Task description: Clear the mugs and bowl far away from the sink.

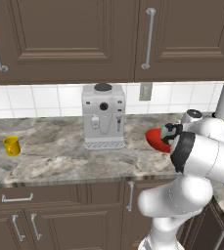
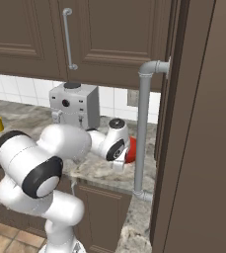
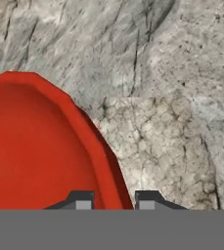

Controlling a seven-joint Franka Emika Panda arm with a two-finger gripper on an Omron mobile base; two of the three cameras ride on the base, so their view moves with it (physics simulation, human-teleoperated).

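Red glossy shallow bowl (image 3: pixel 40 146) is the item in hand at this moment: in the hand view its rim wall passes between the two dark finger tips of the two-finger gripper (image 3: pixel 113 200), one tip inside the bowl and one outside, so the narrow jaws are judged to be clamped on the rim. A rim pinch suits this item, because the bowl is far too wide to be spanned across its body. In the left base view the bowl (image 1: pixel 156 139) appears tilted and raised, just to the right of the silver box-shaped espresso machine (image 1: pixel 103 116), with the white arm's wrist covering its right side; the tilt is consistent with a one-sided hold at the rim. Whether the bowl's lower edge touches the grey marbled stone counter (image 1: pixel 59 151) cannot be determined. In the right base view only a red sliver of the bowl (image 2: pixel 131 149) shows, to the right of the espresso machine, between the wrist and a grey vertical pipe (image 2: pixel 143 128). The small plain yellow mug (image 1: pixel 11 145) stands upright on the counter well to the left of the espresso machine, apart from everything else; that position is judged to be a cleared location. No brand, label or legible writing is visible on the espresso machine, the bowl or the yellow mug; the machine shows only dark round controls on its front.
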